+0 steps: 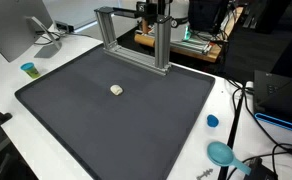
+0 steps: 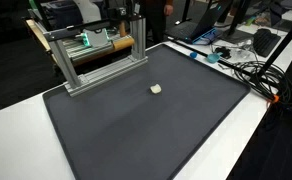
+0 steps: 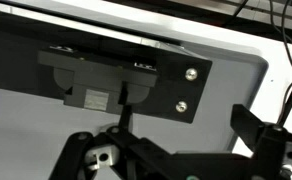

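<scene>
My gripper point(image 3: 176, 150) is open, with one dark finger point(image 3: 258, 135) at the right of the wrist view and the other low on the left; nothing is between them. Ahead of it the wrist view shows a black bracket point(image 3: 136, 80) with two screws on a grey surface. In both exterior views the gripper point(image 1: 154, 10) point(image 2: 136, 18) is out of sight. A small cream block point(image 1: 117, 90) point(image 2: 156, 89) lies alone on the dark mat point(image 1: 116, 130) point(image 2: 146, 135), well away from the gripper.
A monitor point(image 1: 11, 30) and a small blue cup point(image 1: 28, 69) stand beside the mat. A blue cap point(image 1: 212, 121), a teal round object point(image 1: 221, 153) and cables point(image 1: 251, 105) lie on the white table. A laptop point(image 2: 201, 30) and more cables point(image 2: 251, 70) sit near the mat's edge.
</scene>
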Controlling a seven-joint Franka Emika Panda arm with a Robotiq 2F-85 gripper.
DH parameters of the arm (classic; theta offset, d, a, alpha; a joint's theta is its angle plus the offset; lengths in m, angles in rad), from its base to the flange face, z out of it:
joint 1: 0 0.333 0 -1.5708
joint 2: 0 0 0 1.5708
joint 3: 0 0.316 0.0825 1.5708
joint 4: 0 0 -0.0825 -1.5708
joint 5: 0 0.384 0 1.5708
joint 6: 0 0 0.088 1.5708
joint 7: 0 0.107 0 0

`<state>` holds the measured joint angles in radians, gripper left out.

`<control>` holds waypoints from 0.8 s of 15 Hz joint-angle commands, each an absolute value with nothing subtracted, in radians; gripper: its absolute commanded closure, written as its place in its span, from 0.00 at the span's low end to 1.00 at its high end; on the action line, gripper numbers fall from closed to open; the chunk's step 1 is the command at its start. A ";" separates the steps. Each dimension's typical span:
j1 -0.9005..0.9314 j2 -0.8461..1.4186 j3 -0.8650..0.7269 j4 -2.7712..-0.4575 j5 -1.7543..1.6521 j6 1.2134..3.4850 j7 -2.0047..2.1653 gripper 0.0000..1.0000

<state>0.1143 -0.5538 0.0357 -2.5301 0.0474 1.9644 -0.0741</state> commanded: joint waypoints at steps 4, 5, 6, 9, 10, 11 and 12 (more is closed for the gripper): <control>0.109 -0.554 0.041 -2.528 0.050 1.962 -0.076 0.00; 0.109 -0.554 0.041 -2.528 0.050 1.962 -0.076 0.00; 0.108 -0.589 0.043 -2.541 0.043 1.971 -0.077 0.00; 0.100 -0.656 0.043 -2.568 0.021 1.975 -0.080 0.00; 0.107 -0.682 0.020 -2.576 0.042 1.953 -0.110 0.00; 0.116 -0.708 0.003 -2.587 0.056 1.951 -0.143 0.00; 0.107 -0.628 0.032 -2.543 0.042 1.958 -0.093 0.00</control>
